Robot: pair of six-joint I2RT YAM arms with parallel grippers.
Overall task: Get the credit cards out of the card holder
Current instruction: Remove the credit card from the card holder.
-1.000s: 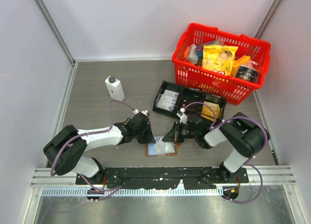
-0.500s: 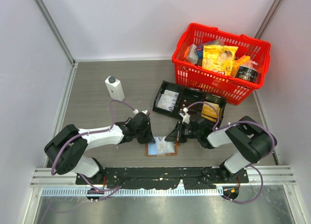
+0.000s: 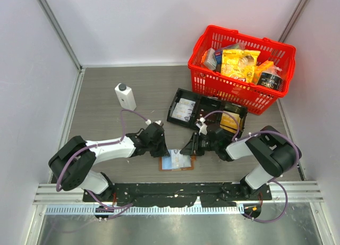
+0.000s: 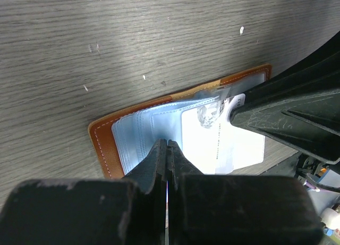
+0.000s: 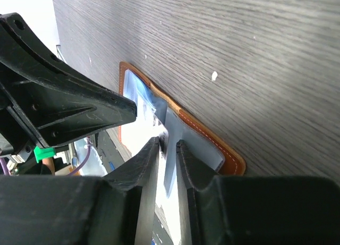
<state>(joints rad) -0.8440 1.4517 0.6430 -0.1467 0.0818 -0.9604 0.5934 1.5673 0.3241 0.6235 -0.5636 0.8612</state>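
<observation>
One card holder (image 3: 178, 162), basket (image 3: 228, 91), tray (image 3: 172, 109) and bottle (image 3: 125, 96).

Card holder (image 3: 177, 163) nearest; tray (image 3: 208, 103) behind it; basket (image 3: 223, 88) behind tray.

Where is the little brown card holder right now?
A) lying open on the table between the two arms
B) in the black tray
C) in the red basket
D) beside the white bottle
A: the card holder lies open on the table, pale pockets up, with the left arm's fingers and the right arm's fingers at it.
</observation>
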